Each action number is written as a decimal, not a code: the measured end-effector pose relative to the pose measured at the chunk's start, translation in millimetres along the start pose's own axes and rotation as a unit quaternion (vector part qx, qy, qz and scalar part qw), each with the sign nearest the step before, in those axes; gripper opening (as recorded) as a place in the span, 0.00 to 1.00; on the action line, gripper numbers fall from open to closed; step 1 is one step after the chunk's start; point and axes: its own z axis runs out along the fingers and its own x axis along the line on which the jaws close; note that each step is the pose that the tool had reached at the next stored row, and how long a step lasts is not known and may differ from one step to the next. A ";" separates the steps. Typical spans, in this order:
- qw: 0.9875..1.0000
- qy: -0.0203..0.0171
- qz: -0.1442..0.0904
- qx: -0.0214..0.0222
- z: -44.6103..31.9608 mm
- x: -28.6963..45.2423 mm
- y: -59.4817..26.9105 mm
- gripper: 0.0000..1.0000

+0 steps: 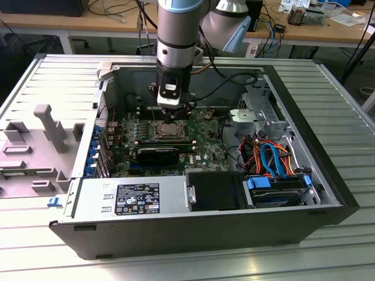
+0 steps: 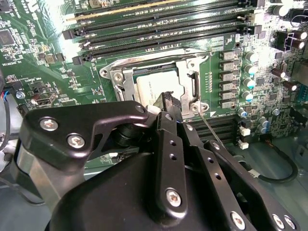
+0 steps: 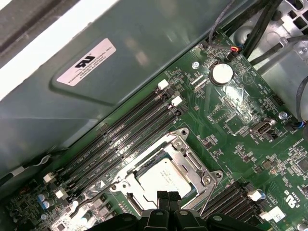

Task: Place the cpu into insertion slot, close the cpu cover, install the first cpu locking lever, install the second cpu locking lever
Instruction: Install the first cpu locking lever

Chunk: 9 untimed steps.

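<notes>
While the cpu (image 3: pixel 161 179) sat in the insertion slot (image 3: pixel 124 188) beneath the cpu cover (image 3: pixel 190 153), the gripper (image 3: pixel 167 198) hung close over it, clenched on nothing.

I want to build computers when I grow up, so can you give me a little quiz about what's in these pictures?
1. True or false: the cpu cover is flipped up, wide open.
2. Pick one. The top of the cpu is: A silver-grey, B red, C blue.
3. Fill in the gap: the long black memory slots sit on a ___ board.

Key: 1 false, it lies flat around the cpu; 2 A; 3 green.
</notes>
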 end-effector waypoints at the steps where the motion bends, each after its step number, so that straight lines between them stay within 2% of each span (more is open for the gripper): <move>1: 1.000 0.000 0.000 0.000 0.0 0.0 0.0 0.11; 9: 1.000 0.000 -0.002 0.000 0.0 0.0 0.0 0.11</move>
